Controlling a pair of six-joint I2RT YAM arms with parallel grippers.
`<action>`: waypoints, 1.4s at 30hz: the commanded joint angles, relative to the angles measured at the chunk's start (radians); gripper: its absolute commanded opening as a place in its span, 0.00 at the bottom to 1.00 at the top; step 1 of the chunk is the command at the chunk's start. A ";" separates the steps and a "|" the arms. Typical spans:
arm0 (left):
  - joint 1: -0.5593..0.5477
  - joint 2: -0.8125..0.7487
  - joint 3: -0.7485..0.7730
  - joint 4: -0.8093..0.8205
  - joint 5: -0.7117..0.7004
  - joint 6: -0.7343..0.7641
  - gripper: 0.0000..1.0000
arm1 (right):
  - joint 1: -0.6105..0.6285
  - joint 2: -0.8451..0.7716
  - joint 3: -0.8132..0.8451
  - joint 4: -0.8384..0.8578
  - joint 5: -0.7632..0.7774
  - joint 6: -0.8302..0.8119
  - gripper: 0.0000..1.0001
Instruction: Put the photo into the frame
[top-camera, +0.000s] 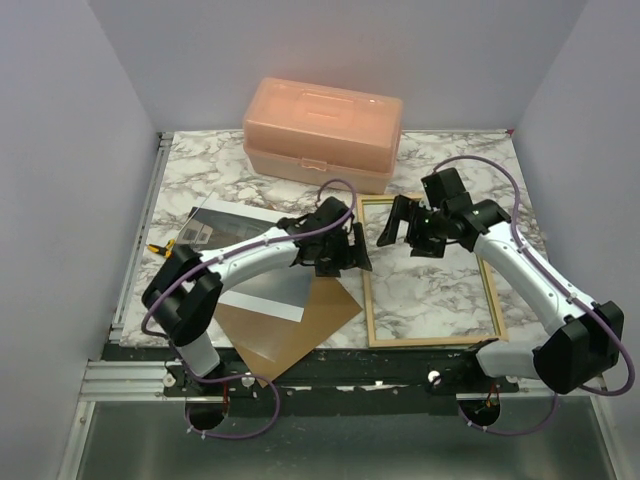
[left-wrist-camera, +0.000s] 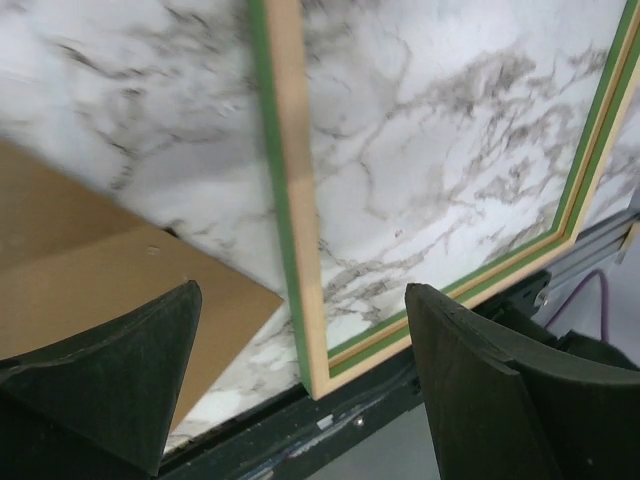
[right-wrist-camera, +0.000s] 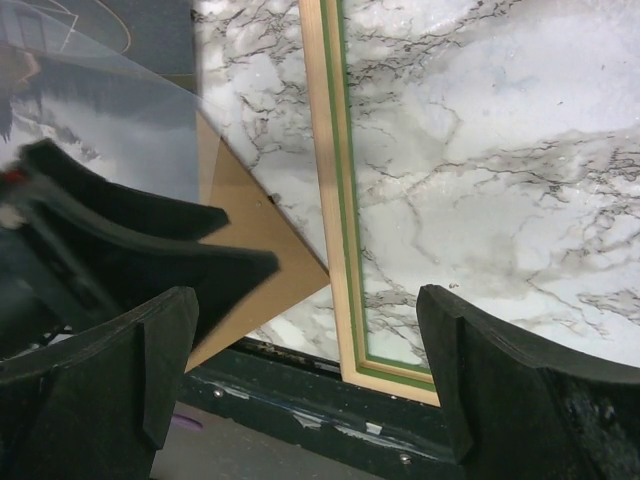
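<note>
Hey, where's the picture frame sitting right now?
In the top view the frame lies flat on the table's right half, the brown board just left of it, the peach box behind it.

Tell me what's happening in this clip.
Two robot arms are working on framing a print. The frame lies back-up and empty on the marble table. The photo lies to its left, partly over a brown backing board, not yet in the frame. The left arm and right arm hover near the frame's left rail and far end, jaws open, holding nothing.
</note>
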 joint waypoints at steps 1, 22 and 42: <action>0.099 -0.122 -0.114 0.095 0.029 0.047 0.86 | 0.001 0.036 -0.021 0.030 -0.054 -0.011 1.00; 0.403 -0.840 -0.279 -0.126 0.046 0.350 0.86 | 0.032 0.323 -0.134 0.269 -0.210 0.008 0.97; 0.413 -0.926 -0.222 -0.217 0.076 0.344 0.87 | 0.163 0.552 -0.039 0.379 -0.233 0.105 0.97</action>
